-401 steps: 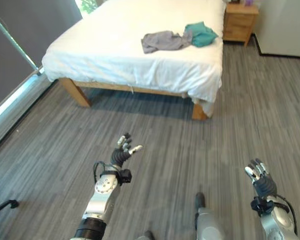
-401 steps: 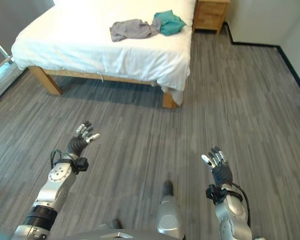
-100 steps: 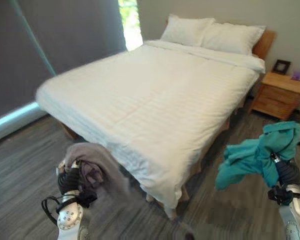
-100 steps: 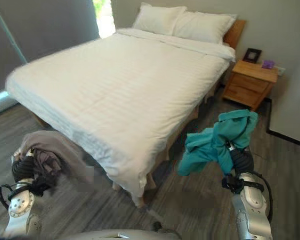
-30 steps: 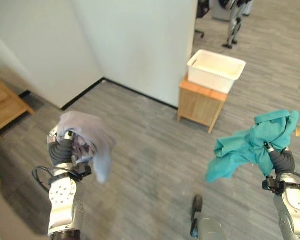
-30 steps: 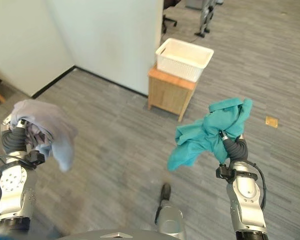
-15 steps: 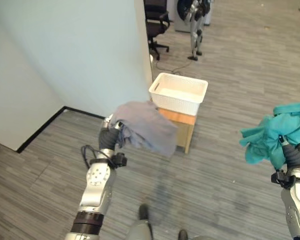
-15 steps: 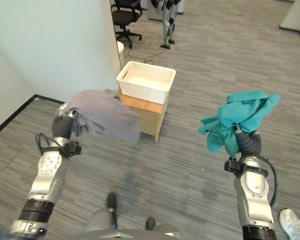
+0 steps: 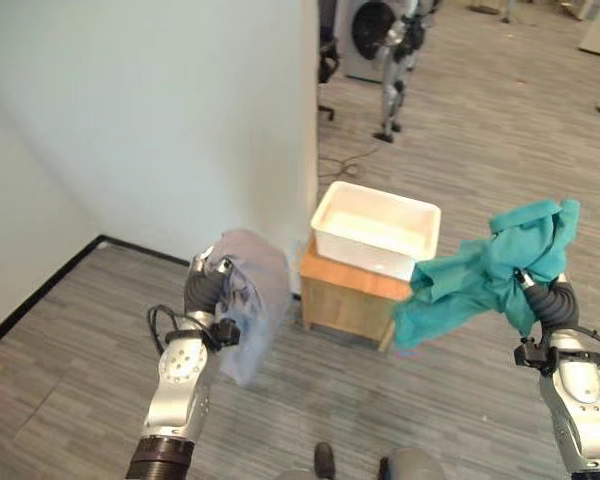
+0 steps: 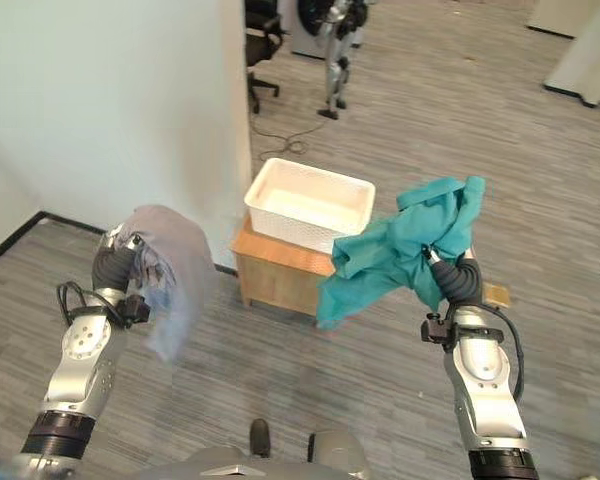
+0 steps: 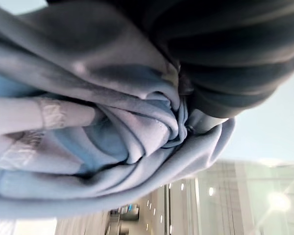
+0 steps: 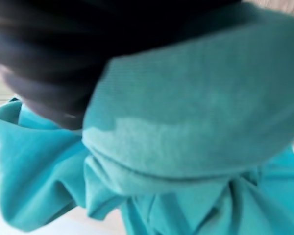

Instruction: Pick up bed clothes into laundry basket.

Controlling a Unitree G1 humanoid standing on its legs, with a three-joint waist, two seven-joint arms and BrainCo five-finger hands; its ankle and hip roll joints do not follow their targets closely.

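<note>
- left hand (image 9: 205, 292) is raised at the robot's left, fingers curled round a grey garment (image 9: 250, 300) that drapes over it and hangs down beside the wall corner.
- right hand (image 10: 450, 278) is held up at the right, clenched on a teal garment (image 10: 395, 250) that trails toward the basket.
- white laundry basket (image 9: 375, 228) sits on a small wooden cabinet (image 9: 345, 300) against the wall (image 9: 160, 110), between the two hands and beyond them.
- teal cloth's lower end overlaps the basket's near right corner.
- no readable writing.
- grey plank floor (image 10: 570, 200) lies open to the right and beyond the basket.
</note>
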